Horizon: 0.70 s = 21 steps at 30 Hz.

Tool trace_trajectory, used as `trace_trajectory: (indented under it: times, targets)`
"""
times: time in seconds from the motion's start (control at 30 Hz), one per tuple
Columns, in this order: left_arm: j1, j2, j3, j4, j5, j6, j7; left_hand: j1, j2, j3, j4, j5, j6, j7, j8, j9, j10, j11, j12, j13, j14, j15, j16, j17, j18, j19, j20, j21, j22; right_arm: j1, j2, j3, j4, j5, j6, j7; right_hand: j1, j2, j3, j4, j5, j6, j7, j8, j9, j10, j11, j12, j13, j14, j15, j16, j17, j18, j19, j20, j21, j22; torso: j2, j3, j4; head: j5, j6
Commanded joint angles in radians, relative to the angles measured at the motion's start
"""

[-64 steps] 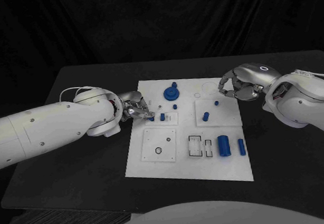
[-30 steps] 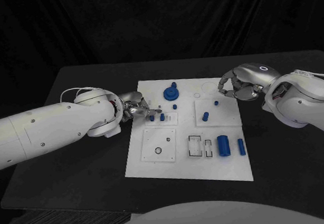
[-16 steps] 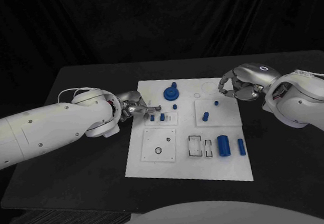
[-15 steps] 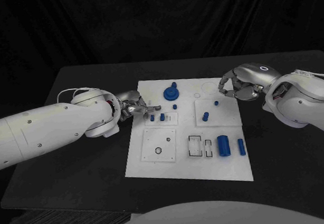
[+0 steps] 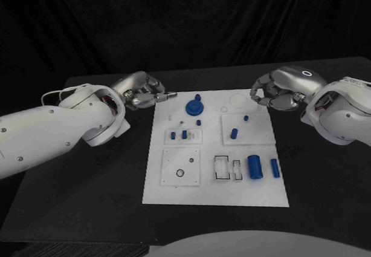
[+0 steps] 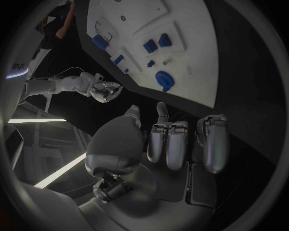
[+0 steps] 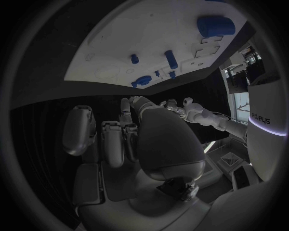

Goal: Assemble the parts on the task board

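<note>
Task board [image 5: 216, 195] lies at the centre of the black counter [image 5: 86, 192], long axis running 12 to 6 o'clock. Blue parts on it: a round disc part [image 5: 195, 107] near the 12 o'clock end, two small pegs [image 5: 179, 135] in a plate at 9 o'clock of centre, a short cylinder [image 5: 235, 134] with a small peg [image 5: 245, 119] just beyond it at 2 o'clock of centre, a large cylinder [image 5: 255, 165] and a slim bar [image 5: 275, 168] toward 4 o'clock.

Left robot hand [image 5: 144, 92] hovers off the board's 11 o'clock corner, fingers curled in, nothing held; the left wrist view shows no part between the fingers [image 6: 180, 144].

Right robot hand [image 5: 274, 93] hovers at the board's 1 o'clock corner, fingers likewise curled, nothing gripped.
</note>
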Motion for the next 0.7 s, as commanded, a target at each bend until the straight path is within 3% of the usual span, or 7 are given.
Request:
trace_trajectory:
  times: [0.03,0.07,0.1,0.13,0.23,0.43,0.7]
  targets:
    - [0.013,0.017,0.000,-0.038,-0.042,-0.051,0.322,0.219,-0.007,0.052,-0.080,0.041,-0.119,0.028,-0.030,-0.001,-0.043,0.022,-0.110,0.184,0.077,0.030,-0.017,0.240,0.045,-0.135,0.019,-0.170,0.156,0.007,-0.001,0.001,0.009,-0.002,-0.088,0.035,0.006,-0.003,0.005,-0.002,0.009,0.009,0.000,0.006,0.002,0.105,-0.005,0.004,0.263,0.095,-0.007,0.005,0.226,0.007,0.008,0.001,0.007,0.172,-0.001,0.0004,-0.0003,0.003,0.000]
    - [0.016,0.024,0.000,-0.052,-0.080,-0.048,0.358,0.254,-0.009,0.063,-0.081,0.016,-0.139,0.037,-0.030,-0.012,-0.127,0.033,-0.167,0.151,0.033,0.041,-0.045,0.211,0.050,-0.185,0.026,-0.213,0.145,0.008,0.000,0.001,0.009,-0.002,-0.092,0.038,0.005,-0.003,0.006,-0.002,0.014,0.009,0.000,0.007,0.002,0.105,-0.005,0.004,0.263,0.095,-0.007,0.005,0.226,0.007,0.008,0.000,0.008,0.172,0.000,0.0007,-0.0004,0.003,0.000]
    - [0.018,0.034,0.000,-0.071,-0.138,-0.045,0.396,0.333,-0.016,0.106,-0.094,-0.010,-0.211,0.038,-0.085,-0.081,-0.613,0.061,-0.547,-0.075,-0.099,0.065,-0.123,0.133,0.059,-0.279,0.038,-0.294,0.124,0.009,0.002,0.001,0.009,-0.002,-0.095,0.042,0.004,-0.003,0.006,-0.002,0.016,0.010,0.000,0.007,0.002,0.105,-0.006,0.004,0.263,0.096,-0.007,0.006,0.227,0.007,0.009,0.000,0.010,0.172,0.000,0.0009,-0.0005,0.002,0.000]
    - [0.018,0.044,0.000,-0.086,-0.184,-0.042,0.421,0.363,-0.044,0.123,-0.072,-0.027,-0.233,0.047,-0.137,-0.181,-0.802,0.089,-0.780,-0.229,-0.174,0.099,-0.171,0.083,0.060,-0.314,0.052,-0.321,0.115,0.010,0.003,0.001,0.008,-0.002,-0.096,0.044,0.004,-0.003,0.007,-0.002,0.018,0.010,0.000,0.007,0.002,0.105,-0.006,0.004,0.263,0.095,-0.007,0.005,0.226,0.007,0.010,0.000,0.011,0.173,0.001,0.0014,-0.0004,0.001,0.000]
    - [0.014,0.072,-0.001,-0.128,-0.322,-0.029,0.475,0.447,-0.086,0.182,-0.034,-0.048,-0.151,0.012,-0.205,-0.446,-0.859,0.046,-1.058,-0.512,-0.264,0.051,-0.258,-0.033,0.091,-0.377,0.055,-0.412,0.090,0.010,0.005,0.001,0.006,-0.002,-0.094,0.049,0.003,-0.003,0.008,-0.002,0.020,0.010,0.000,0.007,0.002,0.105,-0.006,0.004,0.263,0.095,-0.007,0.004,0.226,0.006,0.010,0.000,0.011,0.173,0.002,0.0011,0.0004,-0.005,0.000]
    - [-0.014,0.126,-0.001,-0.182,-0.527,-0.015,0.500,0.480,-0.136,0.228,-0.080,-0.052,-0.062,-0.077,-0.314,-0.745,-0.848,0.006,-1.210,-0.799,-0.165,0.007,-0.240,-0.054,0.083,-0.251,0.051,-0.370,0.106,0.008,0.005,0.001,0.005,-0.002,-0.093,0.053,0.003,-0.004,0.008,-0.002,0.021,0.010,0.000,0.007,0.002,0.105,-0.006,0.004,0.263,0.095,-0.007,0.004,0.225,0.006,0.010,0.000,0.011,0.173,0.001,0.0021,0.0007,-0.008,0.000]
    - [-0.045,0.184,-0.001,-0.227,-0.591,-0.028,0.518,0.467,-0.154,0.244,-0.110,-0.024,0.017,-0.044,-0.307,-0.856,-0.801,-0.002,-1.212,-0.905,-0.116,-0.001,-0.208,-0.045,0.071,-0.176,0.040,-0.321,0.128,0.005,0.006,0.001,0.007,-0.002,-0.095,0.058,0.003,-0.004,0.009,-0.002,0.023,0.009,0.000,0.007,0.002,0.105,-0.006,0.004,0.263,0.096,-0.008,0.006,0.227,0.006,0.011,0.000,0.013,0.173,0.004,-0.0041,0.0002,-0.004,0.000]
